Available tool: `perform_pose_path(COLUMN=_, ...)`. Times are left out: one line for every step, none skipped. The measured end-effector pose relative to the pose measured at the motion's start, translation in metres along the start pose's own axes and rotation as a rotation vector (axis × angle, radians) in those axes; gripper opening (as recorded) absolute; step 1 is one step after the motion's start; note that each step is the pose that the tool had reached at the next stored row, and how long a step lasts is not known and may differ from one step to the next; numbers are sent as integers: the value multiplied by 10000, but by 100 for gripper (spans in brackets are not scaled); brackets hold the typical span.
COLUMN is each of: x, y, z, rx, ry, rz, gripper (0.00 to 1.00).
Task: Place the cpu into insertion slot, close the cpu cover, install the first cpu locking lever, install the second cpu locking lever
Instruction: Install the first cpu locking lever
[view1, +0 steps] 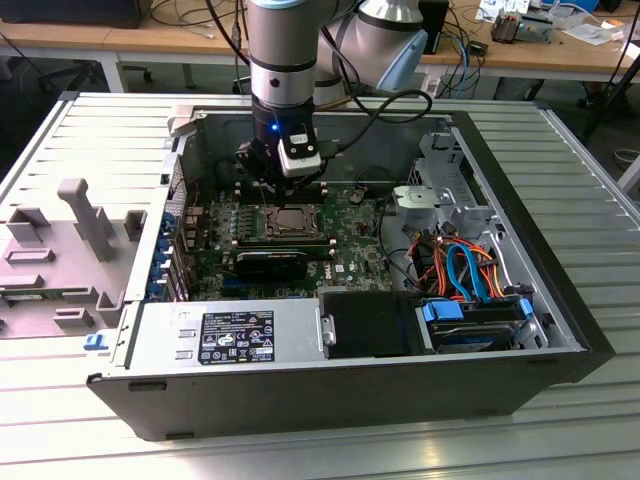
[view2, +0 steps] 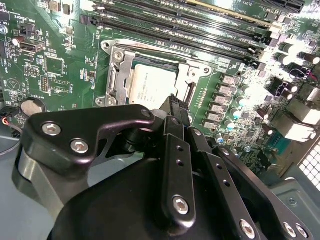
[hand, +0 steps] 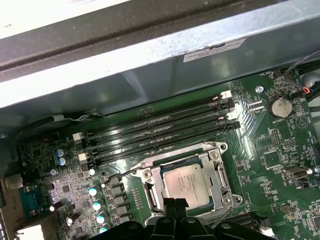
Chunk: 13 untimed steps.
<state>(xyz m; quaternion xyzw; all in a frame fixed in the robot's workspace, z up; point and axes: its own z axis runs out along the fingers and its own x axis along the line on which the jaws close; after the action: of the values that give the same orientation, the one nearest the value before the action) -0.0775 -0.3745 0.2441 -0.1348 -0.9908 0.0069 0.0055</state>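
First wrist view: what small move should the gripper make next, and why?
Probably ease down to work a locking lever: the cpu already lies in the insertion slot, the cpu cover looks closed, and the gripper hangs at the rim.

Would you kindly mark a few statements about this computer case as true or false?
1. The cpu sits in the insertion slot. True.
2. The tool hangs over the drive bay. False: its tips are at the socket's edge.
3. The cpu cover lies flat around the cpu. True.
4. The memory slots hold modules. False: they are empty.
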Motion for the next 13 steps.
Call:
perform_pose_path(x=0, y=0, z=0, rx=1, ry=-1, rz=-40, gripper=11)
perform_pose_path(x=0, y=0, z=0, rx=1, ry=-1, rz=-64, gripper=11)
perform_pose_path(x=0, y=0, z=0, rx=1, ry=-1, rz=-80, gripper=11)
perform_pose_path(x=0, y=0, z=0, rx=1, ry=-2, rz=-108, gripper=11)
perform_pose_path(x=0, y=0, z=0, rx=1, ry=-3, rz=-123, gripper=11)
perform_pose_path(x=0, y=0, z=0, rx=1, ry=-3, rz=-139, gripper=11)
perform_pose_path(x=0, y=0, z=0, rx=1, ry=-2, rz=-154, gripper=11)
perform_pose_path(x=0, y=0, z=0, rx=2, ry=-3, rz=-170, gripper=11)
perform_pose_path(x=0, y=0, z=0, rx=2, ry=-3, rz=-192, gripper=11)
perform_pose_path(x=0, y=0, z=0, rx=2, ry=-3, rz=-207, gripper=11)
perform_pose_path(x=0, y=0, z=0, rx=2, ry=-4, rz=-223, gripper=11)
perform_pose_path(x=0, y=0, z=0, rx=2, ry=-4, rz=-238, gripper=11)
perform_pose_path(x=0, y=0, z=0, rx=2, ry=-4, rz=-258, gripper=11)
